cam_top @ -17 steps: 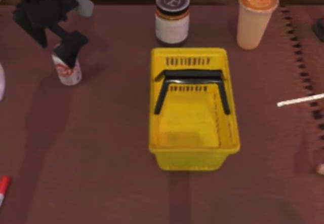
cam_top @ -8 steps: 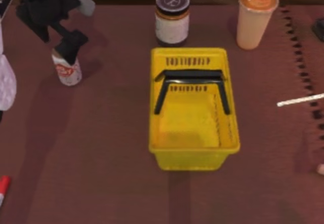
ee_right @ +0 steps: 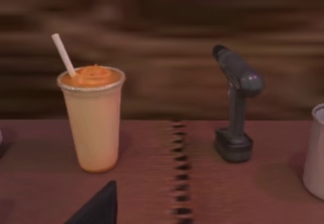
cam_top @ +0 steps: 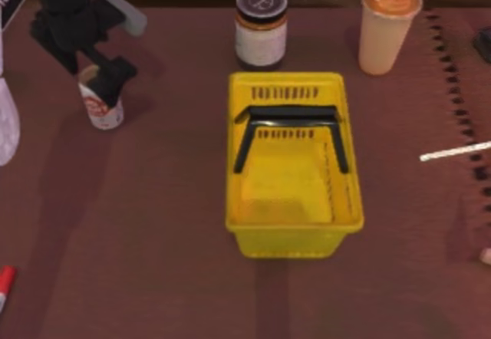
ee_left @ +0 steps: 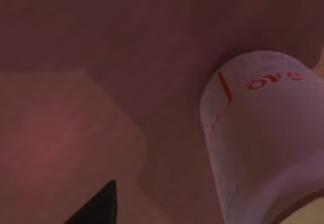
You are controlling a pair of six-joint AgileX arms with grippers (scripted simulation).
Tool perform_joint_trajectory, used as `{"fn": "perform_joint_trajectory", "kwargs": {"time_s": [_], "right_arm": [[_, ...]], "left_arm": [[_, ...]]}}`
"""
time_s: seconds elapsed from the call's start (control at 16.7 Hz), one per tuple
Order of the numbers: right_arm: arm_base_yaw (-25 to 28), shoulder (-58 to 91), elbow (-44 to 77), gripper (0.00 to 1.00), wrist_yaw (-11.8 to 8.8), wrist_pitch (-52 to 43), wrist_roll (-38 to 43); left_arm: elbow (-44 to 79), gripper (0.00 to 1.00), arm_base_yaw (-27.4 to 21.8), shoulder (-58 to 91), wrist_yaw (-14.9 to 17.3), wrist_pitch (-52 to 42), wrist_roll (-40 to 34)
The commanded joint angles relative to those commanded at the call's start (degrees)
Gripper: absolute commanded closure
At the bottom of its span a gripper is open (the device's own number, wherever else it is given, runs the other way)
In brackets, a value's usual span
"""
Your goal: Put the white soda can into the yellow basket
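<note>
The white soda can [cam_top: 102,110] with red markings stands upright at the table's far left, well left of the yellow basket [cam_top: 288,237]. My left gripper [cam_top: 110,84] hangs right at the can's top, open, covering part of its rim. In the left wrist view the can [ee_left: 263,133] fills one side, very close, and one black fingertip [ee_left: 104,206] shows apart from it; the other finger is hidden. The basket sits at the table's middle with its black handle [cam_top: 291,114] folded down across it. My right arm is parked out of the top view; its fingertip [ee_right: 104,203] shows.
A dark-lidded jar [cam_top: 261,26] stands behind the basket, and an orange cup with a straw [cam_top: 387,24] at the back right. A grey drill [ee_right: 235,107] and a white mug [ee_right: 316,150] stand farther right. A white stick [cam_top: 456,152] lies at the right, a red item [cam_top: 4,281] front left.
My left arm has shifted slightly right and closer to the can, but the gripper now covers less of the can's top. The can and the basket have stayed in place.
</note>
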Motion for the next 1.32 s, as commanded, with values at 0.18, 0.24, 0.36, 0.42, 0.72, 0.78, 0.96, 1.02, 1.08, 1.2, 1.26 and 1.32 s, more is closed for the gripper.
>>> {"fn": "perform_joint_trajectory", "kwargs": {"time_s": [0.18,0.24,0.36,0.42,0.72,0.78,0.96,1.02,1.08,1.2,1.26,1.32], "right_arm": [[0.00,0.00,0.00,0.00,0.00,0.00,0.00],[0.00,0.00,0.00,0.00,0.00,0.00,0.00],[0.00,0.00,0.00,0.00,0.00,0.00,0.00],[0.00,0.00,0.00,0.00,0.00,0.00,0.00],[0.00,0.00,0.00,0.00,0.00,0.00,0.00],[0.00,0.00,0.00,0.00,0.00,0.00,0.00],[0.00,0.00,0.00,0.00,0.00,0.00,0.00],[0.00,0.00,0.00,0.00,0.00,0.00,0.00],[0.00,0.00,0.00,0.00,0.00,0.00,0.00],[0.00,0.00,0.00,0.00,0.00,0.00,0.00],[0.00,0.00,0.00,0.00,0.00,0.00,0.00],[0.00,0.00,0.00,0.00,0.00,0.00,0.00]], "left_arm": [[-7.47,0.00,0.06,-1.55,-0.02,5.65,0.05],[-9.09,0.00,0.08,-1.86,-0.02,7.05,0.07],[-10.50,0.00,0.10,-2.14,-0.03,8.37,0.09],[-10.50,0.00,0.10,-2.14,-0.03,8.37,0.09],[-10.50,0.23,0.10,-2.14,-0.03,8.37,0.09],[-10.50,0.30,0.10,-2.14,-0.03,8.37,0.09],[-10.50,0.53,0.10,-2.14,-0.03,8.37,0.09],[-10.50,0.60,0.10,-2.14,-0.03,8.37,0.09],[-10.50,0.68,0.10,-2.14,-0.03,8.37,0.09],[-10.50,0.83,0.10,-2.14,-0.03,8.37,0.09],[-10.50,0.90,0.10,-2.14,-0.03,8.37,0.09],[-10.50,0.98,0.10,-2.14,-0.03,8.37,0.09]]}}
